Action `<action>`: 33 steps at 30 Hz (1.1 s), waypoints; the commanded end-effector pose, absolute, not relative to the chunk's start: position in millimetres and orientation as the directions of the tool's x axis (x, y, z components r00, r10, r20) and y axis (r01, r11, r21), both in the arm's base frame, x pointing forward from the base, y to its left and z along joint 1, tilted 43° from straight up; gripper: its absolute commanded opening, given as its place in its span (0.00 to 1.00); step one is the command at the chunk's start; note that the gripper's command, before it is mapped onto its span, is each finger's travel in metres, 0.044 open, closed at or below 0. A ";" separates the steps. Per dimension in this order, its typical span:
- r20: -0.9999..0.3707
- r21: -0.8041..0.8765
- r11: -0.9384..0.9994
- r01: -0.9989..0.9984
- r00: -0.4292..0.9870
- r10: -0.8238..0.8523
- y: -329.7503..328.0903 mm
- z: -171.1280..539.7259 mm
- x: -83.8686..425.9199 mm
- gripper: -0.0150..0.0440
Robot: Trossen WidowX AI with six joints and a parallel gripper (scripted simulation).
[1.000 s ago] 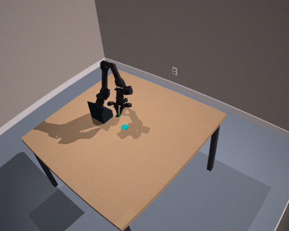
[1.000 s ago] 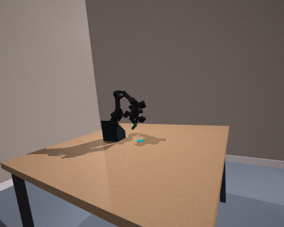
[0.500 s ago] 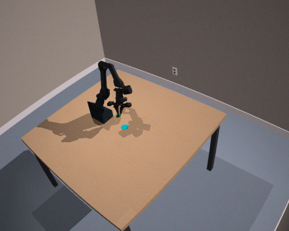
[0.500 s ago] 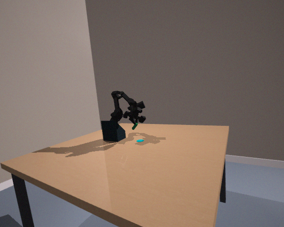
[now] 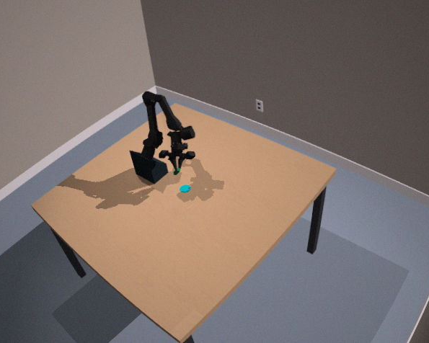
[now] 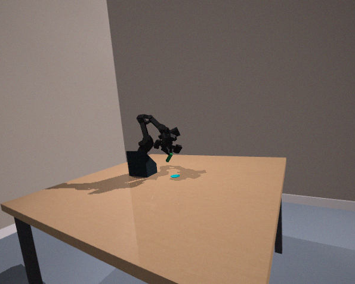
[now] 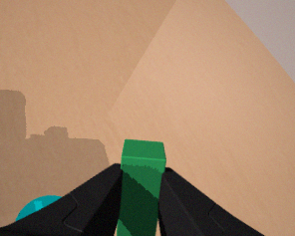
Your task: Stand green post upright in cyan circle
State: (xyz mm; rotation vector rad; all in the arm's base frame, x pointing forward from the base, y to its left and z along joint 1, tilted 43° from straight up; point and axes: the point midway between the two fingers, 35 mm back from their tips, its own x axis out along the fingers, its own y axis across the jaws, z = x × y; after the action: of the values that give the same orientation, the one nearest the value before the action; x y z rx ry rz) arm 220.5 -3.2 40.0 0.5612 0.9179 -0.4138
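The green post [image 5: 177, 171] [image 6: 169, 157] [image 7: 141, 193] is held in the air, well above the table. In the exterior view it is tilted, its lower end leaning toward the arm's base. My gripper [image 5: 177, 168] [image 6: 170, 154] [image 7: 142, 174] is shut on the post, with a black finger on each side of it. The cyan circle [image 5: 184, 188] [image 6: 175, 176] lies flat on the table, below the post and off to its side. In the wrist view it shows at the lower left, partly hidden by a finger.
The arm's dark base block [image 5: 148, 168] [image 6: 141, 164] stands on the wooden table [image 5: 221, 235] [image 6: 183, 219] close to the cyan circle. The arm's shadow falls across the table around the circle. A table edge crosses the upper right of the wrist view.
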 end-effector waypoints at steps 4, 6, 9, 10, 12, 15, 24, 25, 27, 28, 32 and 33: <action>-0.801 0.301 0.767 0.566 0.587 -0.119 -3.9 42.0 220.2 0.29; -0.794 0.308 0.763 0.568 0.596 -0.123 -3.9 42.5 220.2 0.29; -0.782 0.318 0.758 0.570 0.609 -0.130 -3.9 43.1 220.3 0.29; -0.778 0.322 0.755 0.571 0.614 -0.132 -3.9 43.4 220.3 0.29; -0.770 0.330 0.751 0.572 0.623 -0.136 -3.9 43.8 220.4 0.29; -0.758 0.341 0.745 0.573 0.636 -0.142 -3.8 44.5 220.4 0.29; -0.720 0.379 0.725 0.575 0.675 -0.159 -3.7 46.7 220.4 0.29; -0.716 0.383 0.723 0.575 0.680 -0.161 -3.7 46.9 220.4 0.29; -0.707 0.392 0.718 0.575 0.688 -0.164 -3.7 47.4 220.4 0.29; -0.703 0.397 0.716 0.575 0.692 -0.166 -3.7 47.7 220.4 0.29; -0.685 0.416 0.706 0.574 0.708 -0.172 -3.6 48.7 220.4 0.29; -0.680 0.420 0.703 0.573 0.712 -0.174 -3.6 48.9 220.4 0.29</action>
State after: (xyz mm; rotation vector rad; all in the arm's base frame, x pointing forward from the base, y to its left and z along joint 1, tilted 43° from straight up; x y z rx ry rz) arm 220.9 -2.9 47.6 0.6535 0.6857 -0.4471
